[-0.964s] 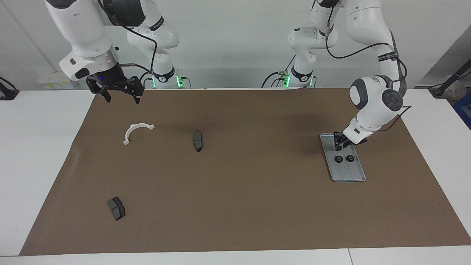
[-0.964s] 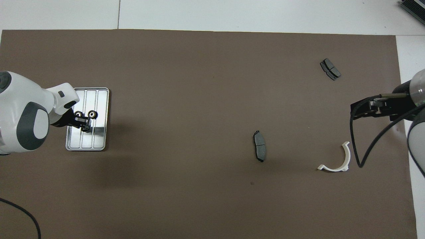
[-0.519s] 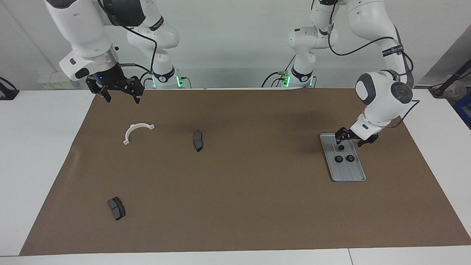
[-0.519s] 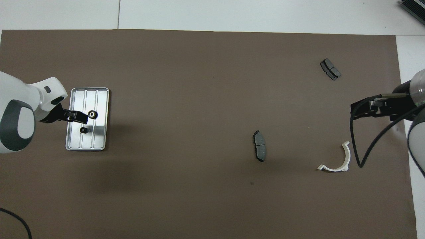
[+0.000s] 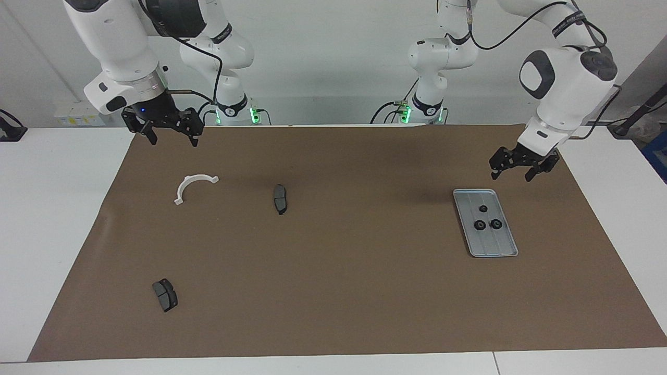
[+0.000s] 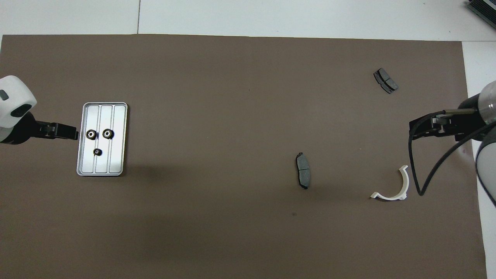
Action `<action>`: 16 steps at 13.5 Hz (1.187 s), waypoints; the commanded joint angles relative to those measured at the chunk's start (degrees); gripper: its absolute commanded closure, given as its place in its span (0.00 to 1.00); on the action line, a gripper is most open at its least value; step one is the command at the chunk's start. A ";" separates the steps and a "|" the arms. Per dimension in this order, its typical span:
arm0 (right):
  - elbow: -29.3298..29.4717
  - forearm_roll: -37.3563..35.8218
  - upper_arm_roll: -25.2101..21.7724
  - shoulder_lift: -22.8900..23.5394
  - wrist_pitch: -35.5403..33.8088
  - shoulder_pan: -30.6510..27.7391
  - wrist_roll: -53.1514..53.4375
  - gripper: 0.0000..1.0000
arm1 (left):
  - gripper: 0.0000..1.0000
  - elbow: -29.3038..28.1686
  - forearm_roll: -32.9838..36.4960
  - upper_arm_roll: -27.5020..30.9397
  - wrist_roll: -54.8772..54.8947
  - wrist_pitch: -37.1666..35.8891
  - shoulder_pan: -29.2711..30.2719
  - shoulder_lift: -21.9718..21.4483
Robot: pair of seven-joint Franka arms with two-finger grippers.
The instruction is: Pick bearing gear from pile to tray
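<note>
- Overhead view is showing a white worktop point(image 6: 271, 15) lying under a matte brown mat point(image 6: 232, 116), flat and rectangular, which is covering most of it.
- Two white, smooth-shelled arms are hanging over the mat; the left end effector point(image 5: 516, 167) is hovering with its black fingers spread and empty, over the mat beside the tray at the left arm's end.
- The right end effector point(image 5: 167, 130) is waiting over the mat's edge near the right arm's base, fingers likewise apart and carrying nothing.
- One silver-grey metal tray point(image 6: 120, 112), rectangular with rounded corners, a raised rim and lengthwise ridges, is sitting toward the left arm's end.
- One white curved plastic bracket point(image 6: 403, 182) is lying toward the right arm's end.
- Two dark grey brake pads are lying apart: one point(image 6: 303, 170) mid-mat, another point(image 6: 385, 80) farther from the robots.
- Three tiny black round gears are resting inside the tray: two point(image 6: 91, 134) point(image 6: 107, 134) side by side, a third point(image 6: 97, 152) nearer the robots.
</note>
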 commanded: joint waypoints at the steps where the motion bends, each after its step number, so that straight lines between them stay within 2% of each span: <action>1: -1.32 0.42 0.22 -1.16 0.63 -0.46 0.10 0.00 | 0.00 10.40 0.50 -0.59 -1.90 -11.75 -0.11 0.95; 3: -1.32 0.42 0.22 -1.24 0.20 -0.46 0.10 0.00 | 0.00 14.72 1.72 -0.76 -1.82 -16.52 -0.11 1.13; 4: -1.32 0.42 0.22 -1.25 0.28 -0.55 0.10 0.00 | 0.00 15.00 2.25 -0.94 -1.90 -16.97 -0.11 1.13; 11: -1.14 -0.73 0.22 -1.16 0.37 0.15 0.62 0.00 | 0.00 14.74 2.25 -1.29 -1.29 -16.54 -0.11 0.87; 16: -0.79 -0.81 0.49 -0.98 0.02 0.15 0.97 0.00 | 0.00 15.00 4.44 -2.34 -0.59 -12.67 -0.20 1.31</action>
